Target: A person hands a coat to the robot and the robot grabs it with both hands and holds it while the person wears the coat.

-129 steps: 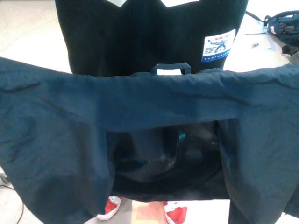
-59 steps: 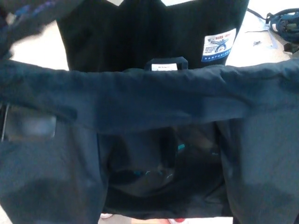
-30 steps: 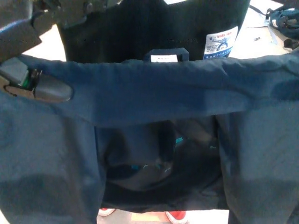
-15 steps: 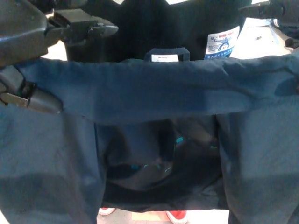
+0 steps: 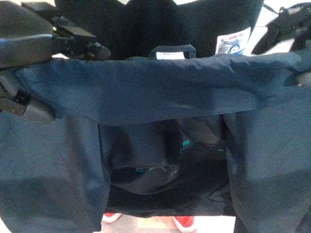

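The coat (image 5: 165,92) fills nearly the whole head view: dark navy, matte woven cloth, stretched wide from edge to edge with its collar band running flat across the upper middle. Fine creases ripple along that band, and a small fabric hanging loop (image 5: 171,50) stands up at its top centre, a white label just under it. Below the band the coat opens into a deep, shadowed hollow, the lining darker and smoother, with thin teal stitching or trim glinting inside. The two front panels hang down at either side as broad, soft sheets.

Left hand (image 5: 36,53) at the upper left corner: blocky black housing, thick fingers (image 5: 82,43) reaching over the top edge of the cloth, a rounded thumb piece (image 5: 26,104) on the near side. The edge of the coat runs between them, so this hand is clamping the cloth.

Right hand (image 5: 286,24) at the upper right: black jointed shapes above the coat's edge, and one dark rounded piece at the far right border. Whether those fingers are closed on the cloth, I cannot tell.

Behind the collar stands the person (image 5: 160,24) in a black garment with a white-and-blue patch (image 5: 232,42). Red shoes (image 5: 184,223) peek out on the pale floor (image 5: 150,224) at the bottom.
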`<state>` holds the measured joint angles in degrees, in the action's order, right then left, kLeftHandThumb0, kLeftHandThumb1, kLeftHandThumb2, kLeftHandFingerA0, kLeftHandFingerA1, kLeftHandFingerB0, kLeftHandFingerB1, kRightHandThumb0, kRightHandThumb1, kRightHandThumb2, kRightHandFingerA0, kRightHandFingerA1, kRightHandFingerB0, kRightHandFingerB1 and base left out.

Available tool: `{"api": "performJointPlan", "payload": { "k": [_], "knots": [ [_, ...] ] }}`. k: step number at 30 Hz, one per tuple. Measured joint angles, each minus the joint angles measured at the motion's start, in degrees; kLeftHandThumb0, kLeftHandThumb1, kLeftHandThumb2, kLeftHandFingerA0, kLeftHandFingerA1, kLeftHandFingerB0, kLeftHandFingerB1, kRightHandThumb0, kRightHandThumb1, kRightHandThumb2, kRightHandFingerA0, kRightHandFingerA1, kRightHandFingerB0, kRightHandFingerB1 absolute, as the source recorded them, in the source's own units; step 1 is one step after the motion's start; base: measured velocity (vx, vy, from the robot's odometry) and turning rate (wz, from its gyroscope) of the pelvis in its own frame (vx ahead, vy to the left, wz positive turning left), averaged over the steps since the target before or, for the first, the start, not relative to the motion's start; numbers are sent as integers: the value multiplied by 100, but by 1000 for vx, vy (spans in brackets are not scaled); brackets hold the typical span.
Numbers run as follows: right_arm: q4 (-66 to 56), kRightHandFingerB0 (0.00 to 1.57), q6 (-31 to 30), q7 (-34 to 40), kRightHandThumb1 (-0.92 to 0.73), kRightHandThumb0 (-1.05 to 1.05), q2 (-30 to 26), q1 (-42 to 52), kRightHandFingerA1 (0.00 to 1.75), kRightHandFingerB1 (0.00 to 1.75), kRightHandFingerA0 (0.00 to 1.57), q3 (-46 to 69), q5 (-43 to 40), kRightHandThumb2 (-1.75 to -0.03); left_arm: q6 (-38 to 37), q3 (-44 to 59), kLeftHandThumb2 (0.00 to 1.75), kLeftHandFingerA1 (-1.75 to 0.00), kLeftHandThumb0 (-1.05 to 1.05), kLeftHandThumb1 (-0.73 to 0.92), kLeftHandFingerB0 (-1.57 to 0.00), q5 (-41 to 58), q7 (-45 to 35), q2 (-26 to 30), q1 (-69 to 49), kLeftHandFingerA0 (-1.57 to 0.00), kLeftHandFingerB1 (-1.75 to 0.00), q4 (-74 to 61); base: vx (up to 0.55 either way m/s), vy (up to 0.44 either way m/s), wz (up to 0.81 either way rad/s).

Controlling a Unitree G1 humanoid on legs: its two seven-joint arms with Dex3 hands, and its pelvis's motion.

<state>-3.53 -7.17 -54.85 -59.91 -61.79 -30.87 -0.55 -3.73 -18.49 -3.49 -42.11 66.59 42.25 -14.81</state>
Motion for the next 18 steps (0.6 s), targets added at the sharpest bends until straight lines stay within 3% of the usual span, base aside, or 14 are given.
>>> {"api": "performJointPlan", "payload": {
  "k": [3,4,6,7,8,9,10,11,12,13,14,15,16,18],
  "knots": [
    [194,49,-54,-297,-67,-89,66,-193,60,51,67,-232,75,-103,138,-124,97,-45,-99,60,-18,-9,-226,-25,112,-35,-33,29,0,0,0],
    [241,56,-65,-369,-84,-89,80,-229,48,41,72,-280,97,-66,176,-154,66,-39,-94,64,-35,-12,-284,-34,142,-44,-33,37,0,0,0],
    [384,67,-102,-619,-84,-89,114,-355,51,44,83,-437,172,-66,294,-255,66,-42,-94,63,-46,-20,-481,-72,242,-58,-37,77,0,0,0],
    [416,73,-109,-678,-85,-87,120,-383,50,45,86,-473,192,-66,325,-280,64,-46,-90,74,-61,-22,-527,-84,266,-78,-40,91,0,0,0],
    [480,91,-124,-814,-72,-89,129,-426,56,59,91,-535,234,-90,382,-326,111,-67,-84,66,-86,-26,-630,-109,305,-97,-60,126,0,0,0],
    [533,91,-139,-932,-72,-89,137,-460,56,59,91,-590,262,-90,431,-356,111,-67,-84,66,-86,-31,-713,-128,329,-97,-60,149,0,0,0],
    [562,106,-152,-1016,-92,-79,139,-477,59,58,110,-627,282,-69,467,-372,91,-61,-91,73,-98,-44,-764,-137,337,-104,-61,162,0,0,0],
    [590,108,-169,-1116,-92,-64,144,-499,90,104,124,-663,308,-71,510,-394,119,-67,-65,85,-101,-69,-820,-147,342,-93,-79,169,0,0,0],
    [612,108,-182,-1205,-92,-64,147,-511,90,104,124,-680,337,-71,554,-415,119,-67,-65,85,-101,-94,-869,-158,341,-93,-79,170,0,0,0],
    [583,80,-191,-1282,-92,-55,151,-453,110,115,102,-639,407,-69,636,-420,119,-76,-53,83,-101,-188,-904,-189,279,-100,-86,149,0,0,0],
    [520,76,-189,-1262,-92,-50,152,-352,106,104,92,-571,454,-68,671,-404,72,-64,-55,92,-97,-240,-892,-214,205,-104,-74,134,0,0,0],
    [411,76,-185,-1174,-92,-50,154,-133,106,104,92,-433,521,-68,717,-374,72,-64,-55,92,-97,-325,-852,-274,69,-104,-74,113,0,0,0],
    [335,71,-181,-1104,-92,-36,156,26,126,102,77,-348,569,-69,737,-346,66,-92,-40,92,-76,-382,-821,-323,-23,-84,-73,96,0,0,0],
    [97,71,-134,-865,-92,-35,163,490,117,101,77,-39,675,-70,757,-245,66,-97,-39,90,-75,-548,-673,-426,-275,-80,-71,-18,0,0,0]
  ]
}}
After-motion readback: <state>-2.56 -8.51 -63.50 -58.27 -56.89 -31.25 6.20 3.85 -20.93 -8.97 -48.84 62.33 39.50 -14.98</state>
